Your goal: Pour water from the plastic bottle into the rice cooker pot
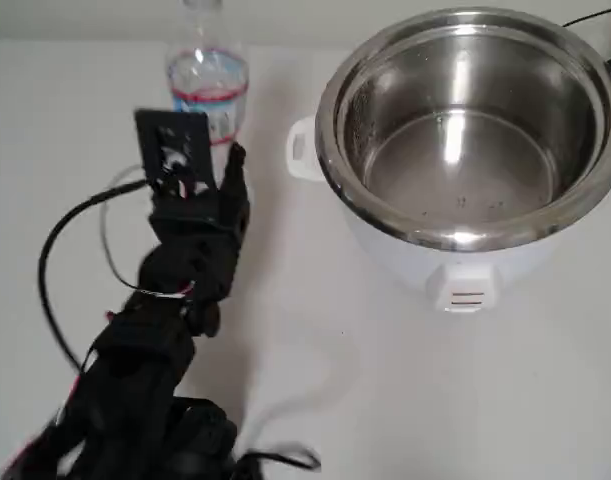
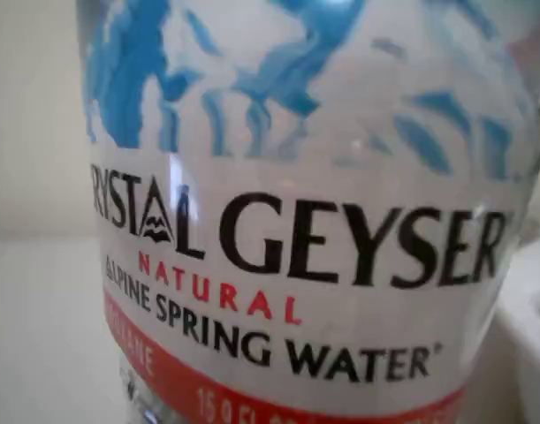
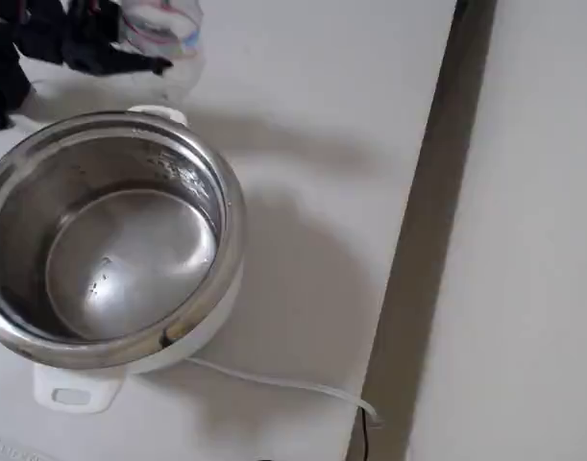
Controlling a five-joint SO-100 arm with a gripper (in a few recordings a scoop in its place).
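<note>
The plastic bottle (image 1: 207, 78) is held upright above the white table at the back left, clear with a white-and-blue label edged in red. Its label (image 2: 296, 247) is right in front of the wrist camera. My black gripper (image 1: 210, 160) is right at the bottle's lower part, closed on it, with one finger (image 1: 235, 165) beside its right side and the other hidden under the camera mount. In the fixed view, a dark finger (image 3: 130, 63) reaches beside the bottle (image 3: 163, 24). The rice cooker pot (image 1: 455, 237) is shiny steel in a white body to the right, with a few specks on its bottom.
The cooker's side handle (image 1: 300, 150) points toward the bottle, a short gap away. A black cable (image 1: 55, 250) loops left of my arm. A white cord (image 3: 274, 382) runs from the cooker (image 3: 231, 221) to the table's edge (image 3: 418, 240).
</note>
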